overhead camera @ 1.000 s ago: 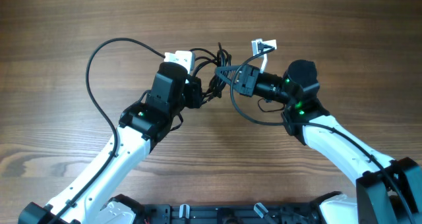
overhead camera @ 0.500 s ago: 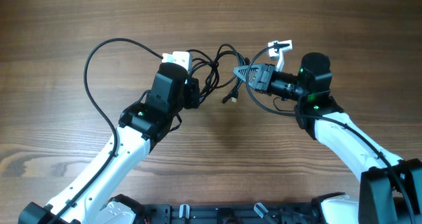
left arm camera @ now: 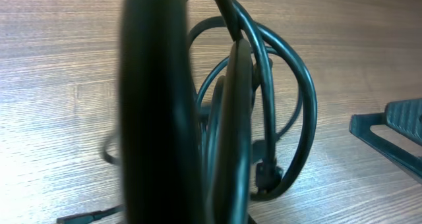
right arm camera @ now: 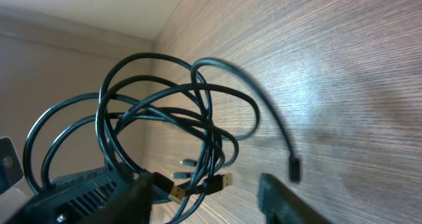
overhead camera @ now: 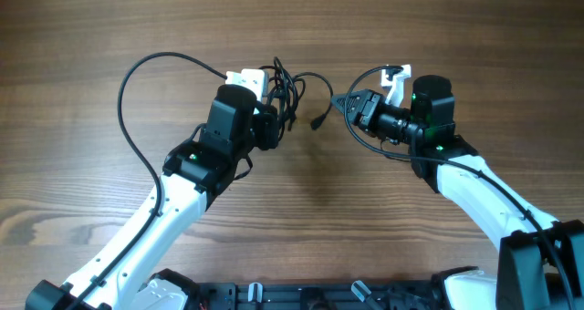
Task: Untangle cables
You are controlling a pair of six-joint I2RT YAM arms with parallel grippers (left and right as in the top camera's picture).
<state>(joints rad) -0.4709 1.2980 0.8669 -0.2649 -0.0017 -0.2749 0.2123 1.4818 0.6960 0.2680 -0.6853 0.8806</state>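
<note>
Overhead, the left hand (overhead camera: 272, 120) pinches the tangled cables (overhead camera: 290, 89) over the bench (overhead camera: 82, 36). The right hand (overhead camera: 347, 102) is spread, holding nothing, near one loose plug (overhead camera: 318, 123).

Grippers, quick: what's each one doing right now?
Left gripper: shut on the cables.
Right gripper: open, holding nothing.

A wood-grained table (overhead camera: 82, 36) is spread beneath both the left pincer (overhead camera: 276, 114) and the right pincer (overhead camera: 341, 100). A black frame (overhead camera: 301, 296) is mounted well behind them. A beige wall (right arm camera: 39, 53) is seen ahead of the right pincer, beyond the table's edge.
</note>
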